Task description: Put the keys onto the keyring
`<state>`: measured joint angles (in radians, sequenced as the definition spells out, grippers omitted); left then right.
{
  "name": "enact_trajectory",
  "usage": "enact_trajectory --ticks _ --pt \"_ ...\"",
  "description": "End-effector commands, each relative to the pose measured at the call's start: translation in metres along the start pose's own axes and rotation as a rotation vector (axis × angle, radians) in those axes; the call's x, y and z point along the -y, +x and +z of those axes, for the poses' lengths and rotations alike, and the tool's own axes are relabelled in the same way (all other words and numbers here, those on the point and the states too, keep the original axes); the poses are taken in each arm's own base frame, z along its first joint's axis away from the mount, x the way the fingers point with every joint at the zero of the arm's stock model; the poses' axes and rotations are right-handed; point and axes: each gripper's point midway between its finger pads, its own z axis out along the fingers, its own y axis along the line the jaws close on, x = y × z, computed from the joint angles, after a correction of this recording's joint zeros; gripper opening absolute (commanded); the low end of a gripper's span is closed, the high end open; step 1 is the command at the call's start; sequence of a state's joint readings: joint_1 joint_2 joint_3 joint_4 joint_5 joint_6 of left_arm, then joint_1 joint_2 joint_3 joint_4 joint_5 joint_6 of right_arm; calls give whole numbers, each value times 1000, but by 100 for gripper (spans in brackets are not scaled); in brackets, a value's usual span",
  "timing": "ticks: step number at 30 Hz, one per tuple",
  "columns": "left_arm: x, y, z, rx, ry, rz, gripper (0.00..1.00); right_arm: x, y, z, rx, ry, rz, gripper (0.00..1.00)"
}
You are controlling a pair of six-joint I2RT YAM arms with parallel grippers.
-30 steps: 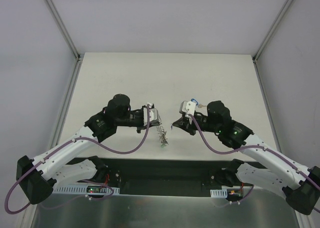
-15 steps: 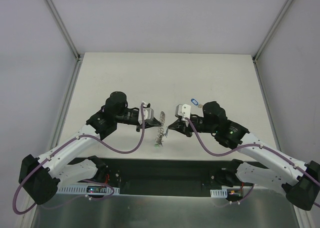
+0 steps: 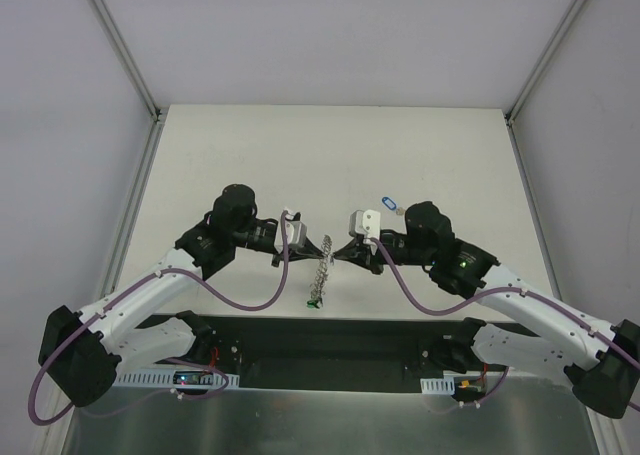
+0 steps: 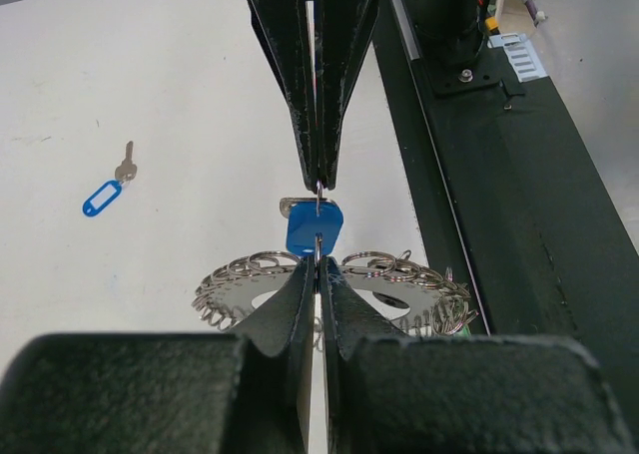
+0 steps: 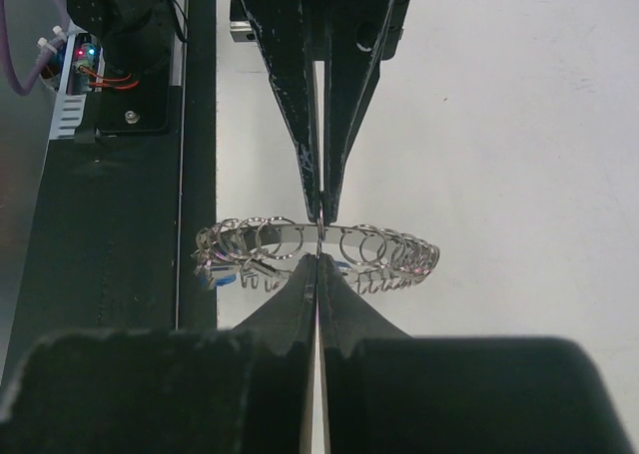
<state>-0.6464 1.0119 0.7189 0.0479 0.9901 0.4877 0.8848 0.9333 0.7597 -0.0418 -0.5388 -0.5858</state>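
The keyring (image 3: 321, 271), a silvery band hung with small coiled loops, hangs edge-on between the two grippers above the table's near middle. My left gripper (image 3: 316, 243) is shut on its rim, as the left wrist view shows (image 4: 318, 265). My right gripper (image 3: 339, 253) faces it tip to tip, shut on a thin metal loop at a blue-headed key (image 4: 314, 227). In the right wrist view its tips (image 5: 318, 257) meet the band (image 5: 399, 246). A green tag (image 3: 313, 302) dangles at the ring's low end.
A key with a blue plastic tag (image 3: 388, 204) lies loose on the table behind the right gripper, also in the left wrist view (image 4: 101, 197). The black base rail (image 3: 330, 335) runs along the near table edge, under the ring's low end.
The two grippers have closed in on each other until their tips meet. The keyring hung from the left gripper alone; now the right gripper with its key touches it.
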Motion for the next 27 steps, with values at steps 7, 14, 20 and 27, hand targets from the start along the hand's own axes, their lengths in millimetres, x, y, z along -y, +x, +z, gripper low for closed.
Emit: enact_trajectory --ticks 7,14,20,27 --pt "3 -18 2 73 63 81 0 -2 -25 3 50 -25 -65 1" --pt "4 -18 3 75 73 73 0 0 -23 4 40 -11 -71 1" --pt "5 -18 3 76 79 69 0 3 -22 3 35 14 -73 1" --pt "4 -18 4 75 80 66 0 1 -22 4 37 10 -75 1"
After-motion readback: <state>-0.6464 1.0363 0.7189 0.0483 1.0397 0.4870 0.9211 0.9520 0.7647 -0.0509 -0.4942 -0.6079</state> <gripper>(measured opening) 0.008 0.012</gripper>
